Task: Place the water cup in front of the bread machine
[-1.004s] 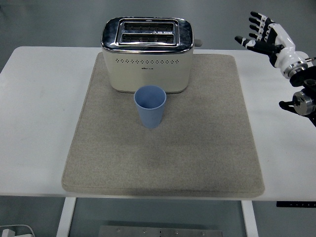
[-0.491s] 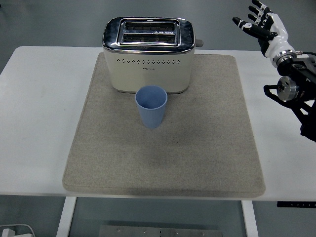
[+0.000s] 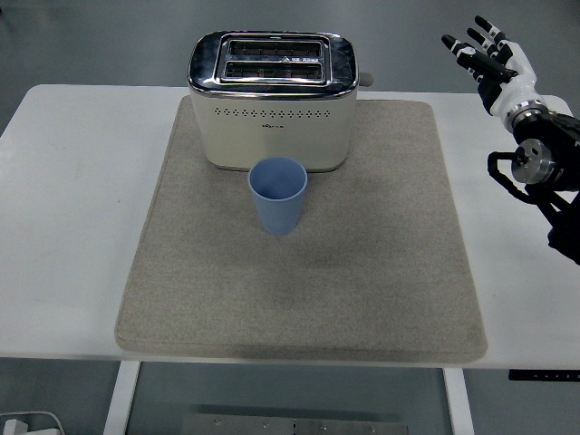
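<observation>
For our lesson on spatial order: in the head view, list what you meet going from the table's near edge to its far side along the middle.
Near edge of the white table → beige felt mat → blue ribbed plastic cup → cream and chrome two-slot toaster.

White-and-black robot hand (image 3: 489, 62) on a black, silver-jointed, cabled arm (image 3: 544, 172).

Even overhead light, sharp focus

Matt felt mat (image 3: 362, 263) — glossy chrome toaster top (image 3: 272, 62)
</observation>
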`<state>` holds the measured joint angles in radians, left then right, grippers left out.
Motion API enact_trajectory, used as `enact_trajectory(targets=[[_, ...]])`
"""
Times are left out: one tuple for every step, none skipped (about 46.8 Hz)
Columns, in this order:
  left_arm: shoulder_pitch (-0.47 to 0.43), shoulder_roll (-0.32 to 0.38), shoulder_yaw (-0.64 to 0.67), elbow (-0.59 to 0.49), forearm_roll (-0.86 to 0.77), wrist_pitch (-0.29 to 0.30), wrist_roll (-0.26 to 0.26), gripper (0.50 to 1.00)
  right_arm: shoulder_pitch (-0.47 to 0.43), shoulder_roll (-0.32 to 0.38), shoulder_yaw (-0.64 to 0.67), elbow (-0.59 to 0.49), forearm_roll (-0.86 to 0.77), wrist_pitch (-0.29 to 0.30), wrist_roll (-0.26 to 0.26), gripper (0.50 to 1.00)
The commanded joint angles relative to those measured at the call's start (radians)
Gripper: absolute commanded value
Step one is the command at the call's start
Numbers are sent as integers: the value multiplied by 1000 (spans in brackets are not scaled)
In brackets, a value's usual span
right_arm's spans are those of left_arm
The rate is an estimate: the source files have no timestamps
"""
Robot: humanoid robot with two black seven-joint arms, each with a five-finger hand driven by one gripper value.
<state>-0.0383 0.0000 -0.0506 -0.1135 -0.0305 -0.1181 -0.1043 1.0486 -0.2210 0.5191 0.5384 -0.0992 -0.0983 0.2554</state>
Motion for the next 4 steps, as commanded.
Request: enact_trajectory(targets=[[0, 0, 0, 0, 1, 0, 0, 1000, -1, 0, -1, 0, 12, -3, 1, 921], [0, 0, 0, 0, 0, 0, 0, 1000, -1, 0, -1, 0, 12, -3, 1, 921], [0, 0, 0, 0, 0, 0, 0, 1000, -1, 0, -1, 0, 12, -3, 1, 921], [0, 0, 0, 0, 1, 0, 0, 1000, -1, 0, -1, 2, 12, -1, 1, 921]])
